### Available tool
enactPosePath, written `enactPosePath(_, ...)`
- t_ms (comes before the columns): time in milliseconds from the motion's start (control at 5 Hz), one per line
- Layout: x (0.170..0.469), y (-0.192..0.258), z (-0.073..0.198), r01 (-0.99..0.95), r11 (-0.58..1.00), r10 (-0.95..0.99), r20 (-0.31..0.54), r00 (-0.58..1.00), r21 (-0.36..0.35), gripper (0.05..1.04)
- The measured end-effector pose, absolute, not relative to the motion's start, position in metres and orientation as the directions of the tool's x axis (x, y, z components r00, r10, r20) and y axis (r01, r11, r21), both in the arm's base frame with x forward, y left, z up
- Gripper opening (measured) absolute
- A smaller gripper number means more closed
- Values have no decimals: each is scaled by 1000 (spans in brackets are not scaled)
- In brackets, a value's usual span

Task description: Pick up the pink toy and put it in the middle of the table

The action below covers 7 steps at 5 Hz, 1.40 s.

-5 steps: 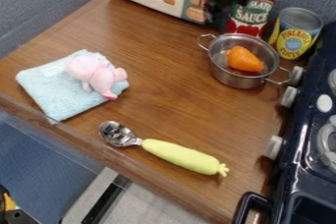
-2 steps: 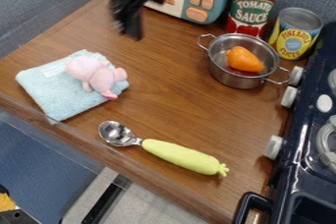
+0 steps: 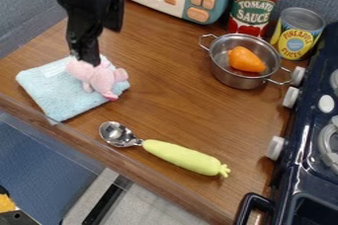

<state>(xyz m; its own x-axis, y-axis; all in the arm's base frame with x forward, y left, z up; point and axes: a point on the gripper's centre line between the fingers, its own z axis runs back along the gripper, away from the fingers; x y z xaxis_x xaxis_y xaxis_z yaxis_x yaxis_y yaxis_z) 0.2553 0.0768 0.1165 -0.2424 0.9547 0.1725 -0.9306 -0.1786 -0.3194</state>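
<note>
1. The gripper (image 3: 102, 44) is hanging at the upper left, its two fingers standing well parted, and it is holding nothing. One finger is reading lower and nearer the viewer, the other higher and farther back, so the opening is running roughly from 7 to 1 o'clock, taking 12 as the top of the view.
2. From the gripper, the toy (image 3: 100, 77) is lying at 6 o'clock, and the lower fingertip is overlapping its upper-left end in the view. From this slant I can't fairly judge whether they are touching or whether a little height is separating them.
3. The toy's long axis is running from about 9 o'clock to about 3. That is setting it broadly crosswise to the opening, so the jaws are looking fit to close over its sides without much turning.
4. The coming move is therefore calling for a small shift towards 6, then a lowering around the soft body.
5. The toy is resting on the cloth (image 3: 59, 96), towards that cloth's 2 o'clock side; a grip going too deep could be pinching fabric as well.
6. Farther out, the middle of the table (image 3: 175, 83) is lying at about 3 o'clock from the toy, with the pot (image 3: 228, 77) beyond it and the spoon (image 3: 182, 156) towards 5.
</note>
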Motion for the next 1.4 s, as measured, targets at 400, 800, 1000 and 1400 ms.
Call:
enactPosePath(400,256,92,86,-949,-161,942,245,-230,-272,681)
enactPosePath(800,258,90,71,-957,-147,947,244,-210,-252,181)
enactPosePath(1000,259,91,65,-961,-148,947,247,-206,-233,73)
enactPosePath(1400,257,78,86,-956,-135,956,221,-195,-260,59)
